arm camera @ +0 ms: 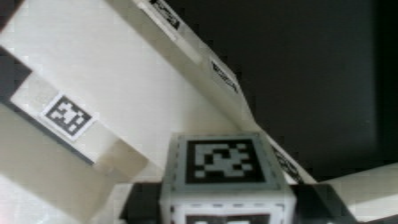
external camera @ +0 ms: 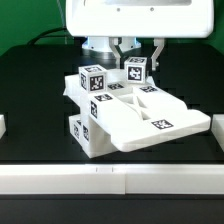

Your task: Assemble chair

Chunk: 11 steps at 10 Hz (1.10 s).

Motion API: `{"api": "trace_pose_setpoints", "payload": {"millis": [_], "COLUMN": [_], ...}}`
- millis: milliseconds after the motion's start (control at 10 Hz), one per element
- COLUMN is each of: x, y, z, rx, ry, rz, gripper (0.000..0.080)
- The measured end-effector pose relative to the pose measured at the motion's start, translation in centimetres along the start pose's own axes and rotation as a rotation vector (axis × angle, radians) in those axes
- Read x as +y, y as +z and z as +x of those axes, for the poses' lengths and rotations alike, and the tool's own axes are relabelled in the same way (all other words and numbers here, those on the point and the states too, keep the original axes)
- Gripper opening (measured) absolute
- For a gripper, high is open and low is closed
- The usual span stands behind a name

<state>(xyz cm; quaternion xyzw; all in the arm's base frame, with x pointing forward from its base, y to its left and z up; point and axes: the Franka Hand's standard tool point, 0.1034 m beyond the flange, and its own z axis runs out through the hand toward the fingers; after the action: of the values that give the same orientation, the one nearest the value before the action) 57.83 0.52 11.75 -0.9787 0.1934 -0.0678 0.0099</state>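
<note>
At the exterior view's left, a small white piece (external camera: 2, 126) sits at the frame's edge on the black counter (external camera: 30, 150), well apart from everything else; I cannot tell what it is. Moving right, the chair (external camera: 135, 118) rests near the middle of the counter: a blocky white stack with tagged cubes at its left and a wide slab spreading toward the right. It looks like hard, rigid plastic, light enough for one grip yet smooth, so I judge it could slip unless I clamp flat opposing faces. The small tagged cube (external camera: 134, 70) on the far top is where I have hold. My end effector (external camera: 134, 56) is closed partway around that cube, a finger (arm camera: 356, 190) on each side in the wrist view. Along the near edge runs a white rail (external camera: 110, 180). Nothing stands between me and the chair; the stack's own raised blocks are the closest thing to bump.
</note>
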Motion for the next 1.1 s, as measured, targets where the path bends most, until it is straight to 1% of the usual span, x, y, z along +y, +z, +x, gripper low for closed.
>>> {"api": "trace_pose_setpoints", "payload": {"millis": [200, 400, 1100], "x": [-0.04, -0.12, -0.56], "y": [0.00, 0.00, -0.02], "z": [-0.02, -0.05, -0.17], "rx": [-0.001, -0.003, -0.019], "ry": [0.091, 0.255, 0.698], "rz": [0.003, 0.007, 0.034], "gripper": [0.0287, 0.0287, 0.0287]}}
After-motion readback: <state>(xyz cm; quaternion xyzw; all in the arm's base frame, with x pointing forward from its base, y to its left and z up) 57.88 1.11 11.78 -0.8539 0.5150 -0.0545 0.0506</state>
